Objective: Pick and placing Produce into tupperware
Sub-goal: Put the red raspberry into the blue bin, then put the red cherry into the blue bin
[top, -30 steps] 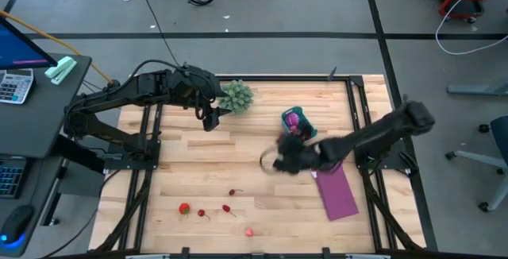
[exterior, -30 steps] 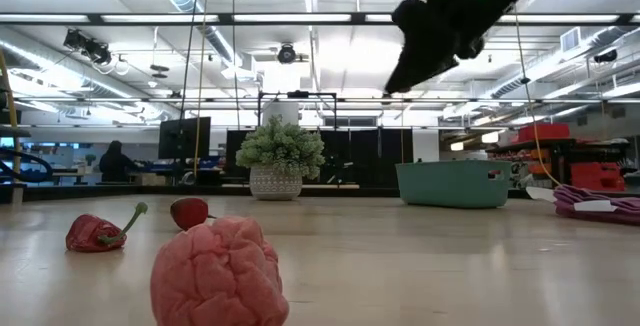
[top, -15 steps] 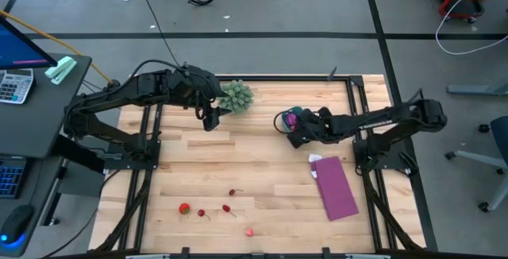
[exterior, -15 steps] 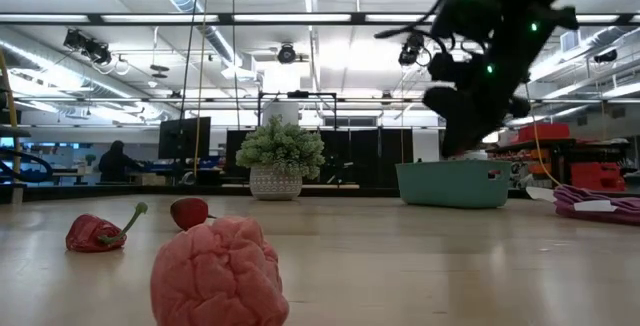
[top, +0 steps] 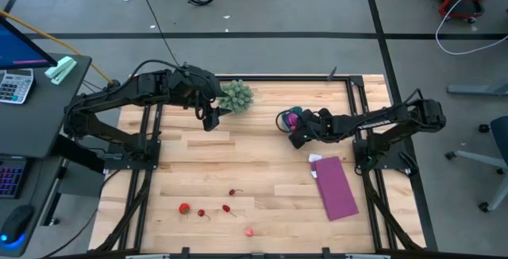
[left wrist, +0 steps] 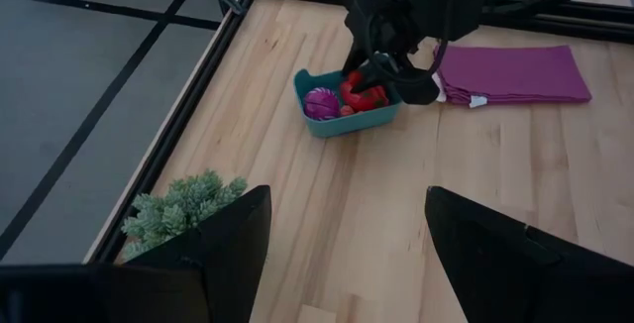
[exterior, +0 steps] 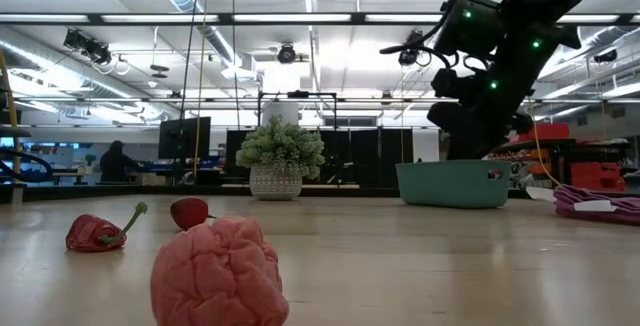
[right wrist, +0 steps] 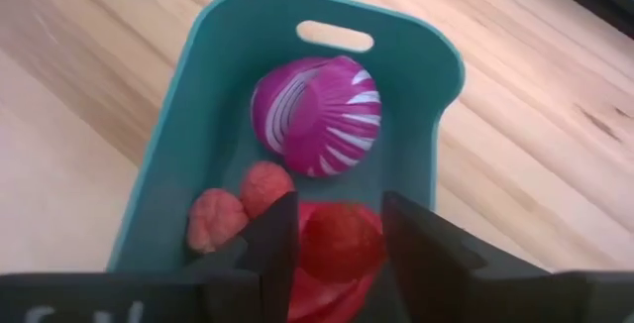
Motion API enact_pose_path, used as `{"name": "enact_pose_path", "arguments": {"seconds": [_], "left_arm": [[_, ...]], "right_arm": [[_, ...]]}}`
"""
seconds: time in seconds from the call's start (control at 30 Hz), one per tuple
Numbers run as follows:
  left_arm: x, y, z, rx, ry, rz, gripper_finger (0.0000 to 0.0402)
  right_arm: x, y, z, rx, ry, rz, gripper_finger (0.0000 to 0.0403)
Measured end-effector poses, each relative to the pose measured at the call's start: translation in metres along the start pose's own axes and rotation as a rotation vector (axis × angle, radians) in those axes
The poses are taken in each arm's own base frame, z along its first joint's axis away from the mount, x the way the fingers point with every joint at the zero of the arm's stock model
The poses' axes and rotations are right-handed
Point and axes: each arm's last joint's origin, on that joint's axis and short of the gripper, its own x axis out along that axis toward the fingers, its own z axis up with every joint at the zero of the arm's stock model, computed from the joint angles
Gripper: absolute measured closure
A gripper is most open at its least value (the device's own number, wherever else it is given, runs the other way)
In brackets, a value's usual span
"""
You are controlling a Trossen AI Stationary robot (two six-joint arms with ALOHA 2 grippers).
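The right gripper (top: 295,129) was down over the teal tub (top: 292,115) at the far right part of the table (top: 238,164), its fingers (right wrist: 272,239) spread partway with a red fruit (right wrist: 340,241) sitting between them — whether they pressed on it or just framed it, I could not tell. From the wrist, the tub (right wrist: 198,115) held a purple striped ball (right wrist: 317,115) near its handle slot, two small pink pieces (right wrist: 238,204) side by side, and the red fruit next to them. The left wrist view showed the same tub (left wrist: 337,115) with the purple ball (left wrist: 321,103) and red fruit (left wrist: 365,95) inside, the right gripper (left wrist: 386,65) on top of it, and a purple cloth (left wrist: 510,73) just beside. The left gripper (top: 210,116) hung by the spiky green plant (top: 236,96) at the far edge — fingers (left wrist: 228,244) wide apart, nothing in them. Near the front edge several pieces lay loose: a red fruit (top: 184,208), small cherries (top: 226,209), and a pink piece (top: 249,231). Low down, the pink lump (exterior: 218,271) sat closest to the camera, with a red pepper-like piece (exterior: 95,232) and a red berry (exterior: 188,211) behind it, and the tub (exterior: 452,183) stood far across under the dark arm.
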Motion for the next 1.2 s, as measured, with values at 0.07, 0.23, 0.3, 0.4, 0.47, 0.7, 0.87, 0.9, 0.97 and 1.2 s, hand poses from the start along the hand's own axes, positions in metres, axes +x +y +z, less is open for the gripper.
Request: {"name": "enact_pose_path", "arguments": {"seconds": [0.07, 0.23, 0.3, 0.4, 0.47, 0.7, 0.87, 0.9, 0.97, 1.2], "left_arm": [[0.0, 0.0, 0.0, -0.007, 0.0, 0.0, 0.0129], [0.0, 0.0, 0.0, -0.01, 0.002, 0.0, 0.0129], [0.0, -0.001, -0.001, -0.006, 0.015, -0.002, 0.0129], [0.002, -0.007, -0.006, 0.001, 0.07, -0.018, 0.0129], [0.003, -0.016, -0.013, 0.002, 0.136, -0.038, 0.0129], [0.023, -0.076, -0.067, 0.013, 0.314, -0.158, 0.0137], [0.043, -0.13, -0.13, 0.021, 0.27, -0.145, 0.014], [0.046, -0.139, -0.142, 0.008, 0.219, -0.151, 0.014], [0.053, -0.153, -0.165, -0.029, 0.126, -0.16, 0.0141], [0.086, -0.177, -0.225, -0.169, -0.007, -0.158, 0.0144]], "right_arm": [[0.001, -0.001, 0.001, 0.008, 0.004, 0.006, 0.0236], [0.0, 0.0, 0.003, 0.01, 0.0, 0.018, 0.021], [-0.004, 0.002, 0.008, -0.014, -0.015, 0.035, 0.0202], [-0.019, 0.01, 0.023, -0.004, -0.074, 0.092, 0.0196], [-0.034, 0.019, 0.032, -0.011, -0.106, 0.16, 0.0195], [-0.095, 0.057, 0.038, -0.088, -0.167, 0.451, 0.0203], [-0.122, 0.076, 0.011, -0.179, -0.162, 0.561, 0.0208], [-0.125, 0.079, 0.004, -0.19, -0.164, 0.566, 0.0208], [-0.131, 0.082, -0.009, -0.198, -0.179, 0.556, 0.0209], [-0.139, 0.091, -0.031, -0.179, -0.257, 0.497, 0.0209]]}}
